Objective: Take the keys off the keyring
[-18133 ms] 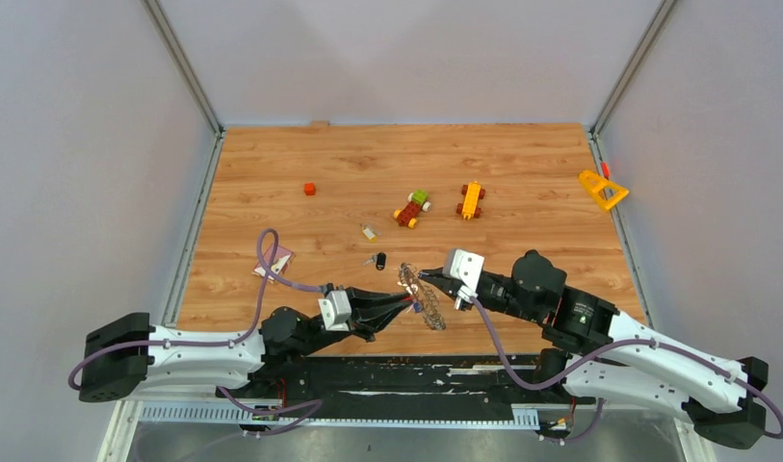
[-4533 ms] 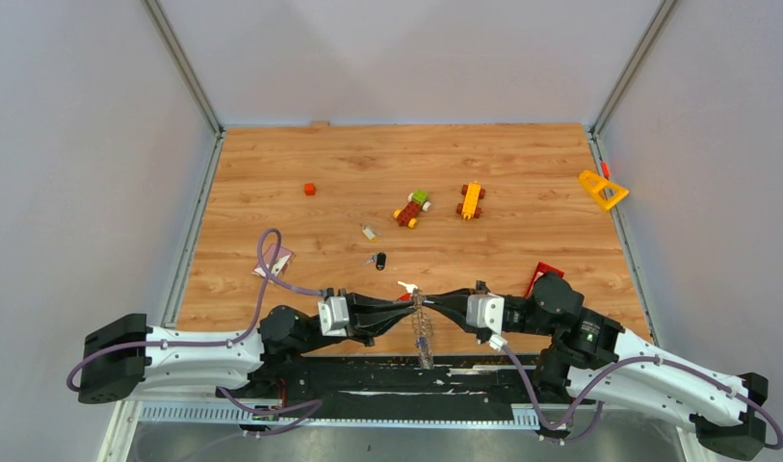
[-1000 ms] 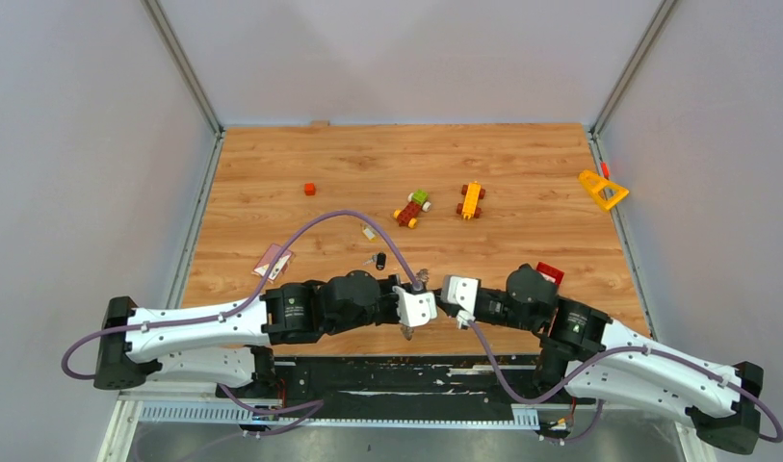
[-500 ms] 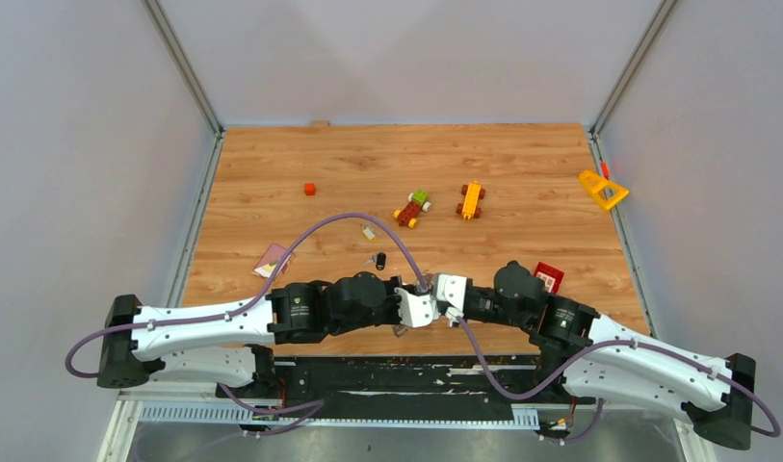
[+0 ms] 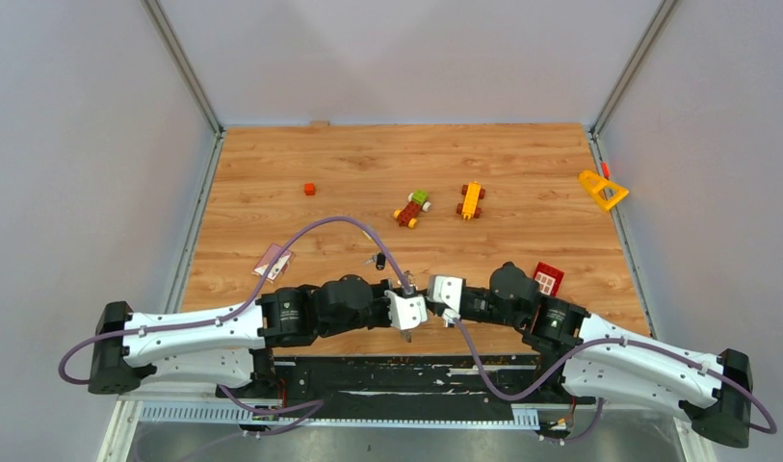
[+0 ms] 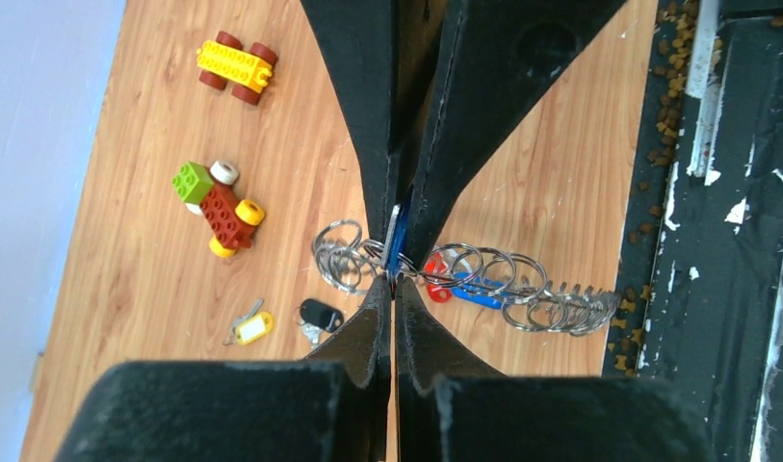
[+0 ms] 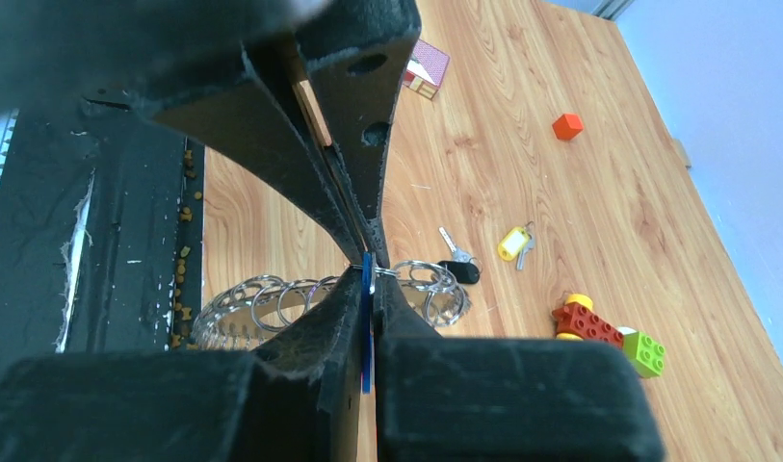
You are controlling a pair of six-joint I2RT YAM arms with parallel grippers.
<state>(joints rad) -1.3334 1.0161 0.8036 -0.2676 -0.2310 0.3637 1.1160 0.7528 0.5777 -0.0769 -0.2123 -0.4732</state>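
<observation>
The keyring (image 6: 551, 306), a silver hoop strung with several small split rings, hangs low over the wood near the table's front edge. A red key (image 6: 435, 291) and a blue key (image 6: 481, 295) hang on it. My right gripper (image 7: 368, 277) is shut on another blue key (image 7: 367, 318), held edge-on between its pads. My left gripper (image 6: 393, 286) meets it tip to tip and is shut on the keyring at a small split ring beside that key. A black-headed key (image 6: 320, 315) and a yellow-tagged key (image 6: 250, 327) lie loose on the table. In the top view the arms hide all but the ends of the keyring.
A red and green block vehicle (image 5: 412, 208) and a yellow one (image 5: 471, 199) stand mid-table. A red cube (image 5: 309, 189) is farther left and a yellow triangle (image 5: 602, 190) at the right wall. A red box (image 5: 547, 278) lies by the right arm, a pink card (image 5: 274, 261) at the left.
Both grippers have shifted slightly left together over the last second, still joined tip to tip and shut. The right arm's elbow has followed them left.
</observation>
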